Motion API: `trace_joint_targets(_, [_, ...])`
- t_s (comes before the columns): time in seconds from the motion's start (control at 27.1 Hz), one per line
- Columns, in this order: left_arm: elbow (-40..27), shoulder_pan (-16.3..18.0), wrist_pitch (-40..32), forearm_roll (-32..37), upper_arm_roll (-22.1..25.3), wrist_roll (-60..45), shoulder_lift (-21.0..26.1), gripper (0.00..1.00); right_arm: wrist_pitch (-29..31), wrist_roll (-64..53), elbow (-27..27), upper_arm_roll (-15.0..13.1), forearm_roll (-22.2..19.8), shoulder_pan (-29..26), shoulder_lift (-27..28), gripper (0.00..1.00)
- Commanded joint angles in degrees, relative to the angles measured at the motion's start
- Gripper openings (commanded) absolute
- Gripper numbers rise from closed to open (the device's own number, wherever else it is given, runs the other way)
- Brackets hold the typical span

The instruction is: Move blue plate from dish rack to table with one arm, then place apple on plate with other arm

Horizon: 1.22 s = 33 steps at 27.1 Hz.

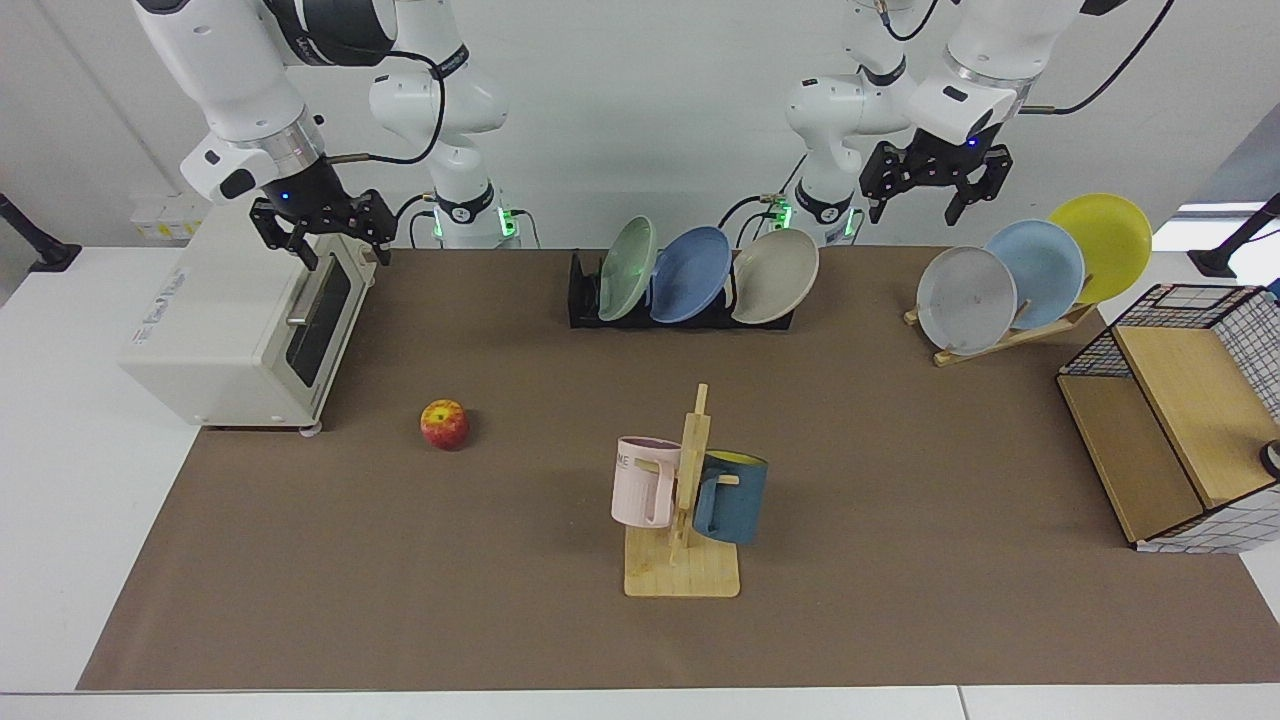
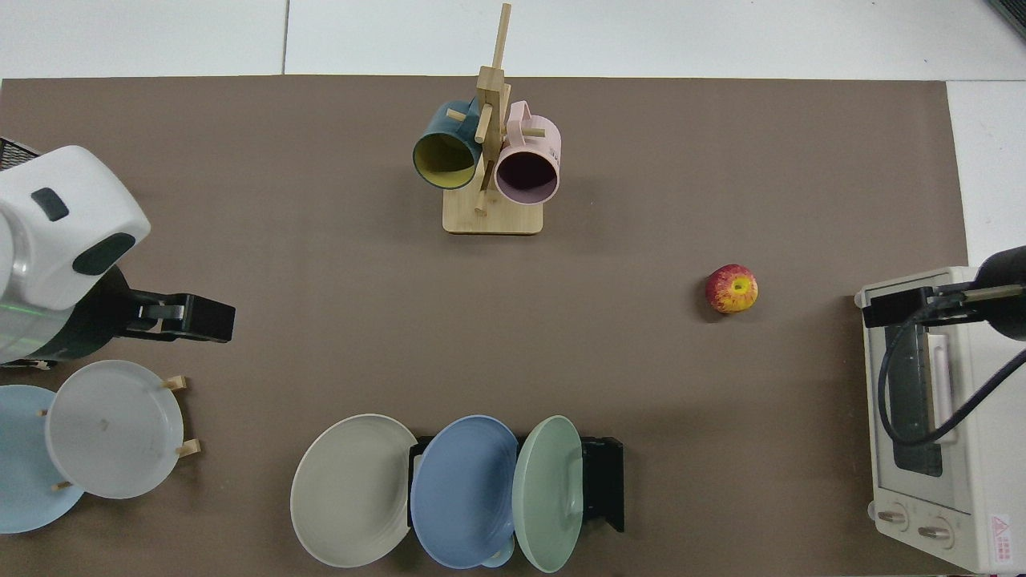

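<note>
The blue plate [image 1: 692,273] stands on edge in the middle slot of the black dish rack [image 1: 583,296], leaning between a pale green plate [image 1: 626,267] and a beige plate [image 1: 775,275], by the near edge of the brown mat that covers the surface [image 1: 900,520]. The apple [image 1: 445,424] sits by itself on the mat, well apart from the rack and just in front of a cream toaster oven [image 1: 240,330].

The left pincer [image 1: 920,203] hangs in the air just inward of a slanted wooden rack [image 1: 1010,335] holding grey, sky-blue and yellow plates; its fingers are spread and hold nothing. The right pincer [image 1: 335,250] hovers over the top front edge of the toaster oven, fingers also apart and empty.

Farther from me, a wooden mug tree [image 1: 688,500] carries a pink mug [image 1: 642,482] and a dark blue mug [image 1: 732,497]. A wire and wood basket [image 1: 1180,420] sits at the mat's edge beside the wooden rack.
</note>
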Motion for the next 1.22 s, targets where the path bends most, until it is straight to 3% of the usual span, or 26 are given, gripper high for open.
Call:
trace_joint_targets(0.0, [-0.1, -0.1, 0.7, -0.1, 0.6, 1.3, -0.1, 1.0, 0.7, 1.0, -0.7, 0.2, 0.2, -0.2, -0.5, 1.0])
trace_joint_targets(1.18, [-1.9, -0.4, -0.1, -0.1, 0.6, 0.5, -1.4, 1.0, 0.7, 1.0, -0.7, 0.2, 0.2, -0.2, -0.5, 1.0])
